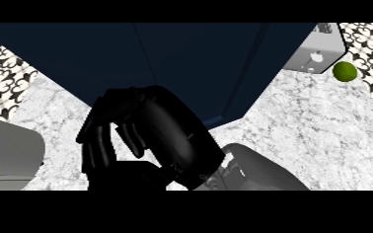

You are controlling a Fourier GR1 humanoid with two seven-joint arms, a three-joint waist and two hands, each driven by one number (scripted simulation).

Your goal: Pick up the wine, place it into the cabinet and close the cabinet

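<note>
I see the right hand (146,133) just below the dark blue cabinet (182,64), its fingers (98,133) curled, with nothing visible in its grip. A green fruit (345,71) sits right of the cabinet.

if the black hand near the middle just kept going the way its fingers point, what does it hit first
Most likely the marble surface. The hand has its fingers curled down the view towards the marble surface, with nothing visible between them, though depth is unclear.
</note>
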